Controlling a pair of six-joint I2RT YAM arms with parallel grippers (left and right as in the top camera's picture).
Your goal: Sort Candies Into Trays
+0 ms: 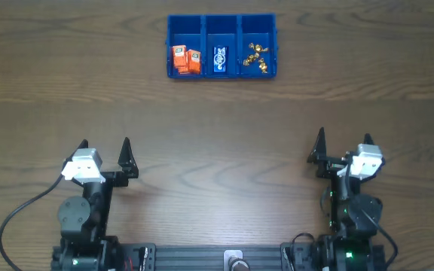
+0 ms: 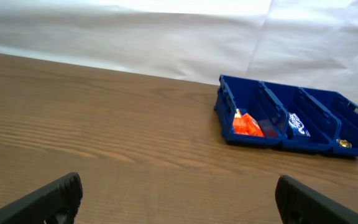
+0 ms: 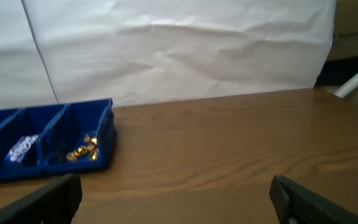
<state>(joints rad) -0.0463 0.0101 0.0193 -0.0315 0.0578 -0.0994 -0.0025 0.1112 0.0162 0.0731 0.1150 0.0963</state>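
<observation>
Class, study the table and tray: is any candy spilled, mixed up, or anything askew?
Nothing stands out. The blue tray sits square on the table; orange candies, the blue candy and gold candies each keep to their own compartment.

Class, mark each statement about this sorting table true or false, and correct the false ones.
1. The blue tray has three compartments. True.
2. The orange candies lie in the middle compartment. False: they lie in the end one on the left arm's side.
3. The gold candies lie in the end compartment on the right arm's side. True.
4. The left jaws grip a candy. False: both arms' jaws stand open and empty.
</observation>
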